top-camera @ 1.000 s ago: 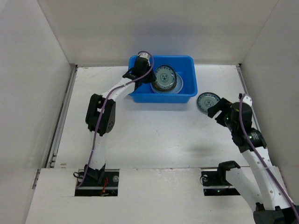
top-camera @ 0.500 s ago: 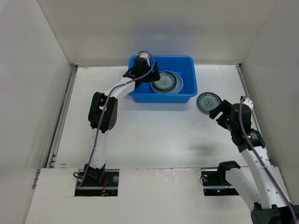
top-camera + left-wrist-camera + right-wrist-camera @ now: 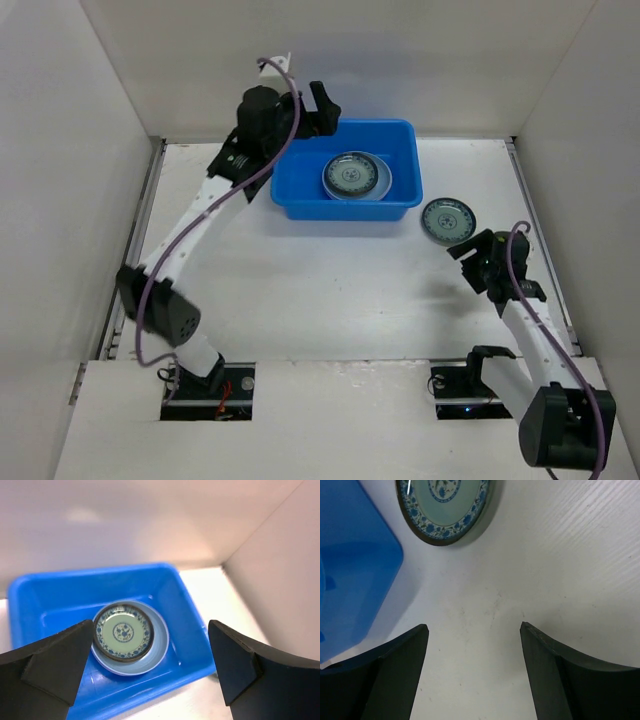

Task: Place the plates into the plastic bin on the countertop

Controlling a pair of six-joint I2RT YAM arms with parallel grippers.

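- Here, inside the plastic bin (image 3: 404, 150), a small teal patterned plate (image 3: 123, 631) is seen lying on a larger light blue plate (image 3: 159, 652)
- A second teal patterned plate (image 3: 446, 219) is found flat on the white bench (image 3: 330, 290), just right of the bin and apart from it
- The left hand (image 3: 318, 110) is held above the bin's rear left corner, jaws spread wide, nothing gripped
- The right hand (image 3: 470, 245) is poised near the second plate, jaws parted, empty

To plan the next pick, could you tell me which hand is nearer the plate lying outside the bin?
Right. The right hand is just short of that plate; the left hand hovers above the bin's far-left corner.
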